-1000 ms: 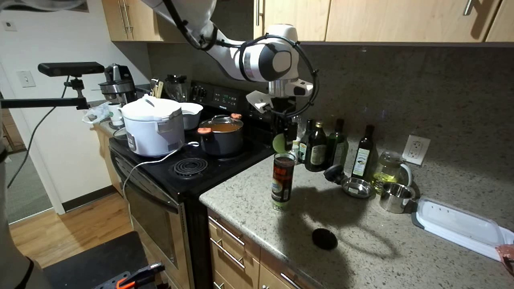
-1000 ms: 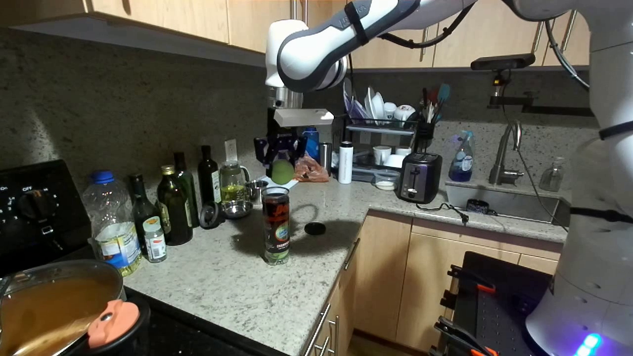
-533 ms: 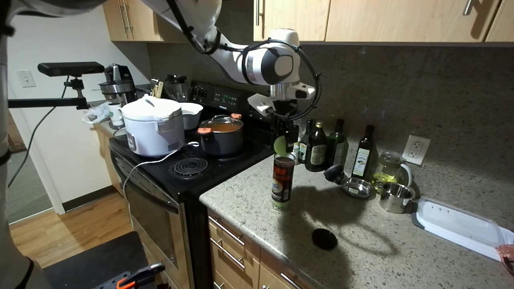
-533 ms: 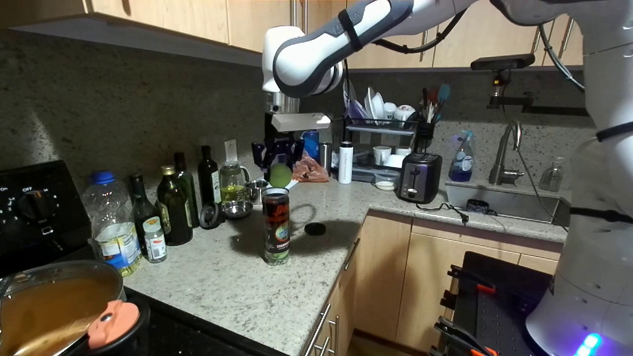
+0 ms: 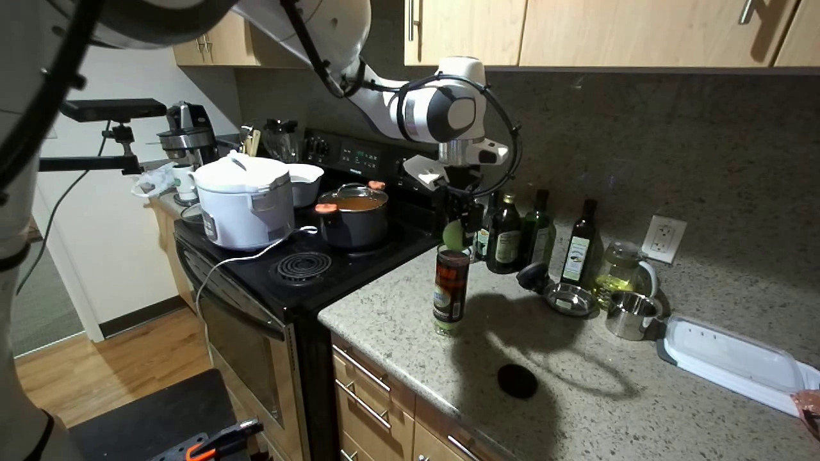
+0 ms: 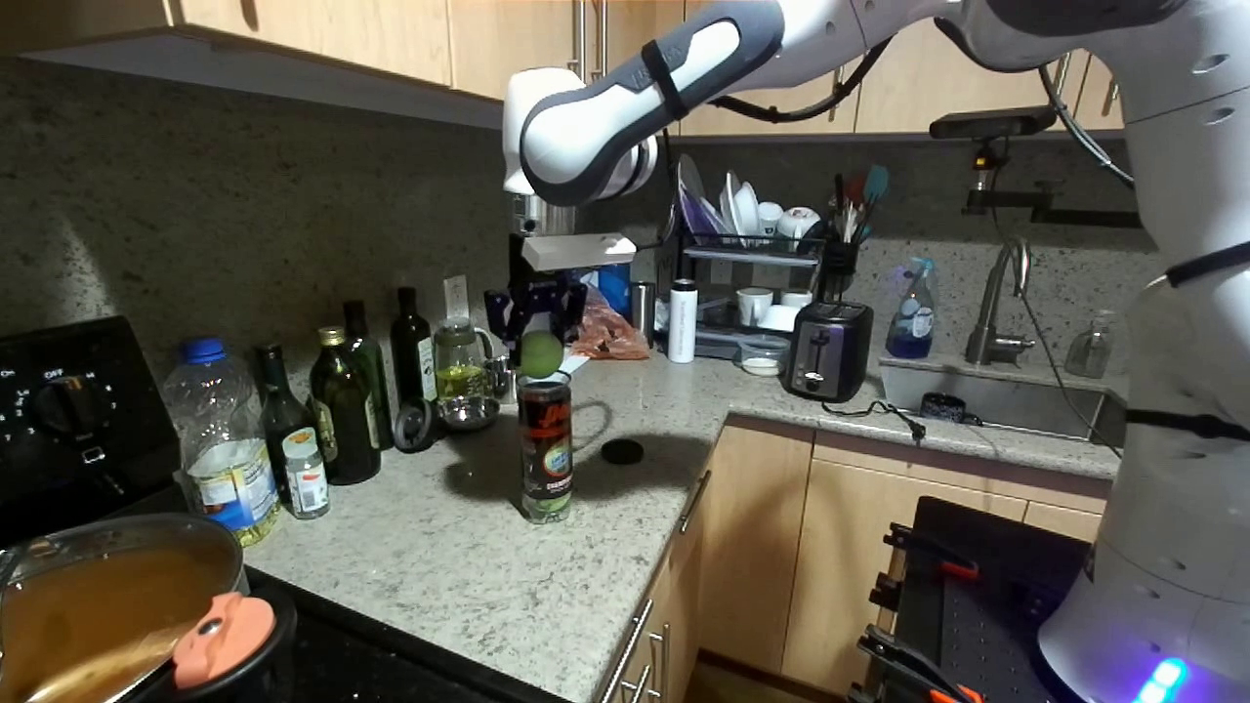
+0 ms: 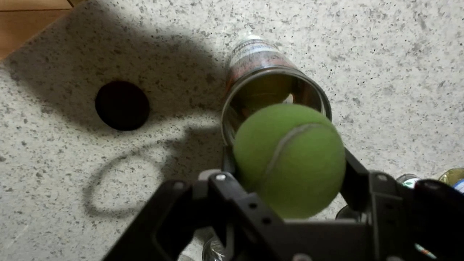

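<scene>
I have the green ball [image 6: 540,354] pinched in my gripper [image 7: 288,159], so the grabbing is done. The ball is up near the top of the tall can [image 5: 451,288], not yet inside. I can't tell if they touch. I think another ball [image 7: 266,90] sits in there already.

Ball [image 7: 290,163] between fingers [image 7: 355,185], above tube [image 5: 451,288]; contact with tube unclear. Second ball [image 7: 264,88] inside tube. Tube upright on worktop [image 5: 384,320]. In exterior view: stove [image 5: 368,275] left of worktop, bearing cooker [image 5: 246,214], with pot [image 5: 352,225] right of cooker; bottles [image 5: 506,243] behind tube and to right, before wall [image 5: 705,153]; jug [image 5: 616,275] right of bottles; cup [image 5: 626,321] before jug. In exterior view: rack [image 6: 752,259] left of toaster [image 6: 830,351], sink [image 6: 1016,402] right.
</scene>
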You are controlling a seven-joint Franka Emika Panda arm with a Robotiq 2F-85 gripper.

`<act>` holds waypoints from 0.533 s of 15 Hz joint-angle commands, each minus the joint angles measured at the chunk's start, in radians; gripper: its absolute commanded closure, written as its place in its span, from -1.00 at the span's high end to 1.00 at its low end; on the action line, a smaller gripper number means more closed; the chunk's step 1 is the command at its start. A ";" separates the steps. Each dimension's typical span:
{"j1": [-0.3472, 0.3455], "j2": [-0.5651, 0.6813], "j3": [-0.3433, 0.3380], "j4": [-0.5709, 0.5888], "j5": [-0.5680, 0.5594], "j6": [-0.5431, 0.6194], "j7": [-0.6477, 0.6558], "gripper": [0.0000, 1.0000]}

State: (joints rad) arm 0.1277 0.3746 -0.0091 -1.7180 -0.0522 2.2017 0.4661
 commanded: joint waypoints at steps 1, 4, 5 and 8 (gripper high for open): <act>-0.006 0.026 0.005 0.052 0.025 -0.049 -0.038 -0.17; -0.008 0.035 0.006 0.057 0.034 -0.053 -0.043 -0.17; -0.008 0.036 0.006 0.057 0.036 -0.055 -0.043 -0.17; -0.010 0.039 0.008 0.051 0.049 -0.054 -0.045 -0.17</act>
State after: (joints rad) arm 0.1271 0.4062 -0.0091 -1.6918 -0.0344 2.1842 0.4528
